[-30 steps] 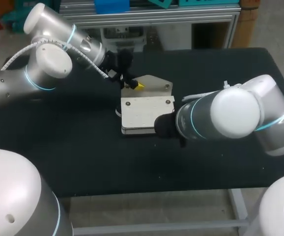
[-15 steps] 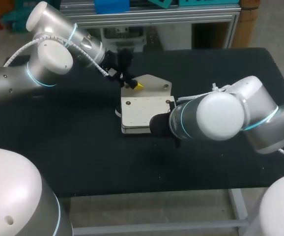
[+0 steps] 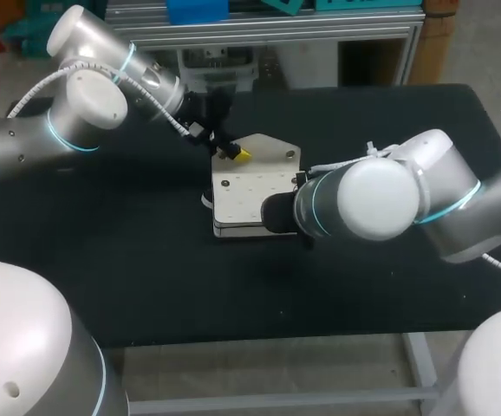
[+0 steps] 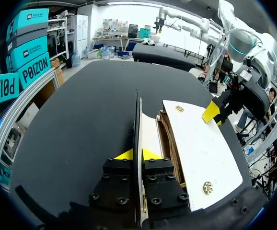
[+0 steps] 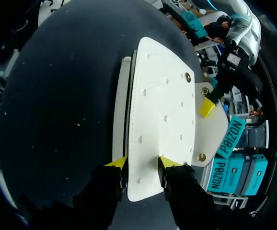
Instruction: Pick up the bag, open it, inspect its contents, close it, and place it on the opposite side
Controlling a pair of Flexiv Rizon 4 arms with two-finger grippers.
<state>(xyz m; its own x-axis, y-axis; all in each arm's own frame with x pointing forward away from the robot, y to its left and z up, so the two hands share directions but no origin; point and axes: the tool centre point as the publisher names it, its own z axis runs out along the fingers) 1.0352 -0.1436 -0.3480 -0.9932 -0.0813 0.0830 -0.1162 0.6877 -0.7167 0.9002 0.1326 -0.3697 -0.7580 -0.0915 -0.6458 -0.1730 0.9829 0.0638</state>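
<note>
A white flat bag (image 3: 246, 198) lies in the middle of the black table. My left gripper (image 3: 233, 153) is at the bag's far edge, shut on the raised flap (image 3: 272, 149). In the left wrist view the flap (image 4: 138, 120) stands edge-on between my left gripper (image 4: 139, 154), with the studded front panel (image 4: 196, 143) beside it. My right gripper (image 5: 143, 164) is part open at the right end of the bag (image 5: 162, 110), one yellow tip on each side. In the head view my right forearm (image 3: 363, 198) hides that gripper.
The black tabletop (image 3: 129, 260) stretches to the left and right of the bag, and its front edge (image 3: 276, 334) runs below. Both arms reach in above the table's middle.
My right arm has swung left, closer over the bag, and the bag is still in about the same place. The left gripper has kept its hold on the flap.
</note>
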